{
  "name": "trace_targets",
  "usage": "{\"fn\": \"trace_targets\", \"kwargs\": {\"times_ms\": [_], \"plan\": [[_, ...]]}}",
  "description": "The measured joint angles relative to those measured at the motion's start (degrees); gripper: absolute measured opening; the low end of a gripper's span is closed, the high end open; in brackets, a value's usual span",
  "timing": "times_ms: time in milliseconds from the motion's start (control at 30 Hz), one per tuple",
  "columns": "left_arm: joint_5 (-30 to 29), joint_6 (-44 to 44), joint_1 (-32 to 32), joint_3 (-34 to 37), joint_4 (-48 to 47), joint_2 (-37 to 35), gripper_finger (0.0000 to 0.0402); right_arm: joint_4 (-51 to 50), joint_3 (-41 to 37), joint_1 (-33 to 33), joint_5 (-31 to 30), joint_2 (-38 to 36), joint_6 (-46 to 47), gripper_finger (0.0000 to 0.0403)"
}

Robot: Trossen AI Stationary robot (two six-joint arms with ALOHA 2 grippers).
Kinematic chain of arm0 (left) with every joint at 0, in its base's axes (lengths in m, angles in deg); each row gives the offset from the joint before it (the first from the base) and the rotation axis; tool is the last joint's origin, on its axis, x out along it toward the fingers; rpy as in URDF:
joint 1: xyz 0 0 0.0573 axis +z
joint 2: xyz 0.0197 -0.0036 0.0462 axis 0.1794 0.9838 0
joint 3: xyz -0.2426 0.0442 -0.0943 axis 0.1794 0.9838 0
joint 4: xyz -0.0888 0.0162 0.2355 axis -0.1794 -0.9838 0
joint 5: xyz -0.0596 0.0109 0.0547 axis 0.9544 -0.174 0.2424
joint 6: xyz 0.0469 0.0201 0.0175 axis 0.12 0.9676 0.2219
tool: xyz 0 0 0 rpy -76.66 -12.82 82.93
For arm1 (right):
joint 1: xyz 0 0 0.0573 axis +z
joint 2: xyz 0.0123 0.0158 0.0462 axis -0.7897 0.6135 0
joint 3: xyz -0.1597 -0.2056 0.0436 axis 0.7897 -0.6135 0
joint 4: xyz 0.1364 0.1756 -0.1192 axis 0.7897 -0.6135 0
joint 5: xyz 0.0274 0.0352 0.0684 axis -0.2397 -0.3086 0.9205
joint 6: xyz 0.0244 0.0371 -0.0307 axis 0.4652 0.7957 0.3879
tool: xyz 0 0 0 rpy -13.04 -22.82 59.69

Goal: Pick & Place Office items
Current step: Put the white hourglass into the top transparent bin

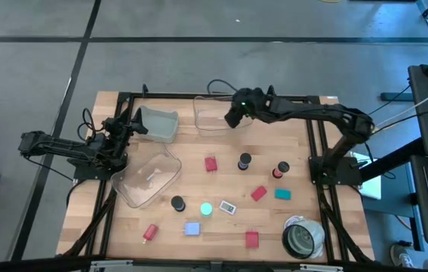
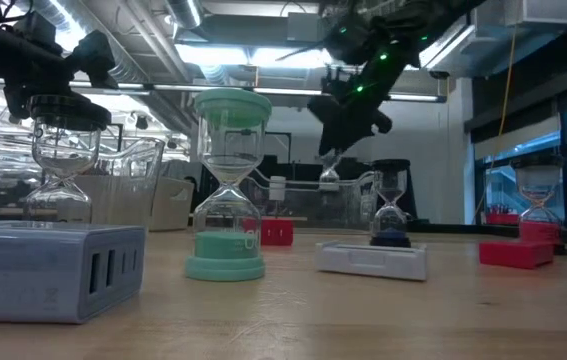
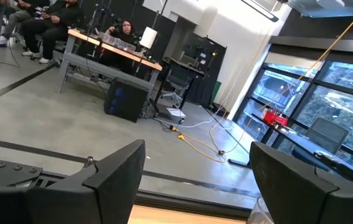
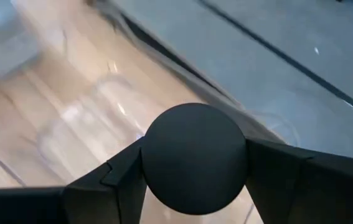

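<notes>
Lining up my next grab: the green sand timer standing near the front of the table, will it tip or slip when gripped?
The green sand timer stands upright, tall for its base, so a high push would probably topple it. Its round caps suggest it could then roll. The clear waist looks smooth, perhaps fragile.

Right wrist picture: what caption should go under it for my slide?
Right end effector grips a black-capped hourglass over a clear bin.

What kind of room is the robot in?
Probably a robotics lab or workshop: a wooden table on a bare concrete floor, exposed ceiling lights, and people at desks with equipment behind.
</notes>
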Motion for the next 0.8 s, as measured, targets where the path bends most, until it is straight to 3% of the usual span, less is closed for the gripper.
{"fn": "trace_targets", "kwargs": {"times_ms": [267, 800], "plan": [[0.0, 1.9, 0.01, 0.0, 0.0, -0.01, 0.0285, -3.51, 4.67, -0.1, -0.15, 7.2, -0.09, 0.0214], [0.01, 1.49, -0.01, 0.0, -0.02, 0.0, 0.0285, -2.18, 4.96, -1.92, -0.18, 9.62, 1.66, 0.0217]]}}
